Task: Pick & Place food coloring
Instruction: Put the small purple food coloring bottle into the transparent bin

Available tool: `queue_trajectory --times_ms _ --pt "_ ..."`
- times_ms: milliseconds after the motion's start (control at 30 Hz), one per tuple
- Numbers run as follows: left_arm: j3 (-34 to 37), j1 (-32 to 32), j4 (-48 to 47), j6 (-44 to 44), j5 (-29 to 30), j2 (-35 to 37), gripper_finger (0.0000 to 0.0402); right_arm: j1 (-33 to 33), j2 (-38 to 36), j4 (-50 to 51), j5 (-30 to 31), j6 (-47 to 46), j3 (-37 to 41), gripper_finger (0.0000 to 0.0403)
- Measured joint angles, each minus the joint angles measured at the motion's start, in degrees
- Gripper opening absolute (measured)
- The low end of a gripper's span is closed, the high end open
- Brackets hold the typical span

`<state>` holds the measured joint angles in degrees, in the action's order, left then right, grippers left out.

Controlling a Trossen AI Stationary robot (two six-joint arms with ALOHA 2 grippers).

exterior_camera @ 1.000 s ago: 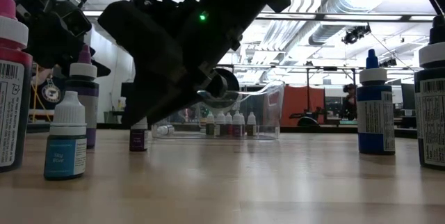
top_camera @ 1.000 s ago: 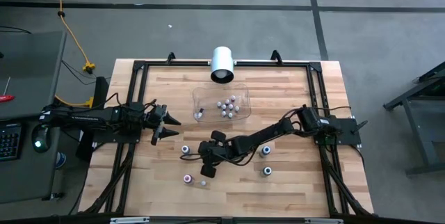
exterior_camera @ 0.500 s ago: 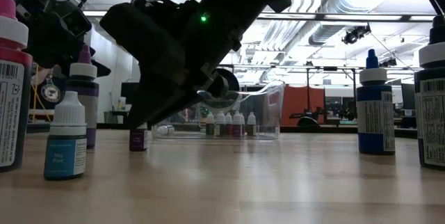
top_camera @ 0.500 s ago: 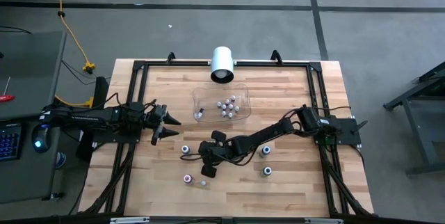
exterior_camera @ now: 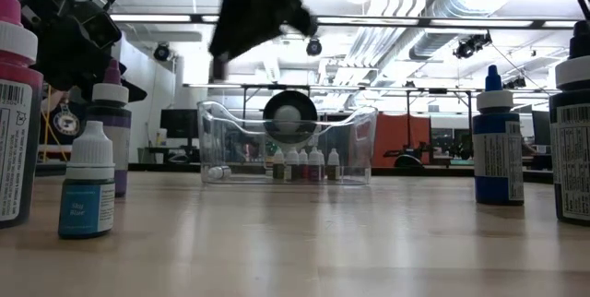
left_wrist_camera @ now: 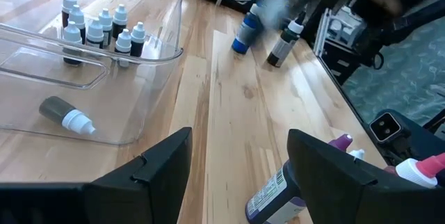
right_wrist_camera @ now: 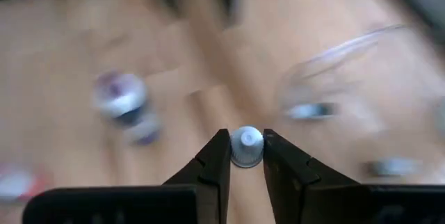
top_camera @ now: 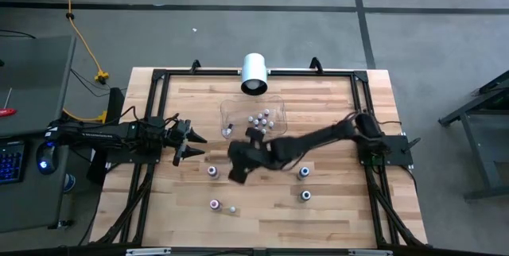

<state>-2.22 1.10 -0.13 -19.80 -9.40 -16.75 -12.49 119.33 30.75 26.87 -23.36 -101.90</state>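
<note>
The food coloring is small bottles. Several stand in the clear tray [top_camera: 253, 119], and one lies on its side there [left_wrist_camera: 66, 115]. More stand on the table: a blue one [top_camera: 304, 172], another [top_camera: 306, 195], and a purple-capped one [top_camera: 212, 171]. My right gripper [top_camera: 237, 170] hangs blurred above the table, just in front of the tray, shut on a tiny white-capped bottle [right_wrist_camera: 246, 142]. At the table's left my left gripper [top_camera: 195, 145] waits open with nothing between its fingers. My right gripper pinches the tiny bottle between its two fingertips [right_wrist_camera: 220, 156], at the white cap end [right_wrist_camera: 246, 139]. The fingers slant down from the table's right side. The bottle is lifted clear of the table, showing as a dark blur under the gripper [exterior_camera: 218, 62].
A white cylinder [top_camera: 254, 73] lies at the far edge behind the tray. Two more small bottles [top_camera: 214, 203] [top_camera: 232, 208] stand near the front. In the low view, large bottles stand close at left [exterior_camera: 14, 103] and right [exterior_camera: 498, 140]. A black frame [top_camera: 159, 77] rims the table.
My right gripper has risen quickly from the table and moved toward the tray at the far side, tipping less steeply. The small purple-labelled bottle that stood under it has gone from the tabletop and rides up in the fingers.
</note>
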Motion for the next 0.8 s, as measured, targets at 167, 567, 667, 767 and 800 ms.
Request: queue_trajectory --times_ms 167,567,667,767,800 --pt "0.0 0.0 0.0 0.0 0.0 0.0 0.0234 6.0 0.0 7.8 2.0 -1.3 -4.6 0.0062" --pt "0.0 0.0 0.0 0.0 0.0 0.0 0.0234 15.7 0.2 -4.9 -4.2 -7.7 6.4 0.0064" --pt "0.0 0.0 0.0 0.0 0.0 0.0 0.0234 16.7 0.2 -7.7 -4.9 -9.0 8.6 0.0062" --pt "0.0 0.0 0.0 0.0 0.0 0.0 0.0234 17.6 0.2 -9.0 -4.9 -9.2 10.0 0.0064" --pt "0.0 0.0 0.0 0.0 0.0 0.0 0.0234 17.9 0.2 -9.2 -4.8 -9.3 10.4 0.0065"
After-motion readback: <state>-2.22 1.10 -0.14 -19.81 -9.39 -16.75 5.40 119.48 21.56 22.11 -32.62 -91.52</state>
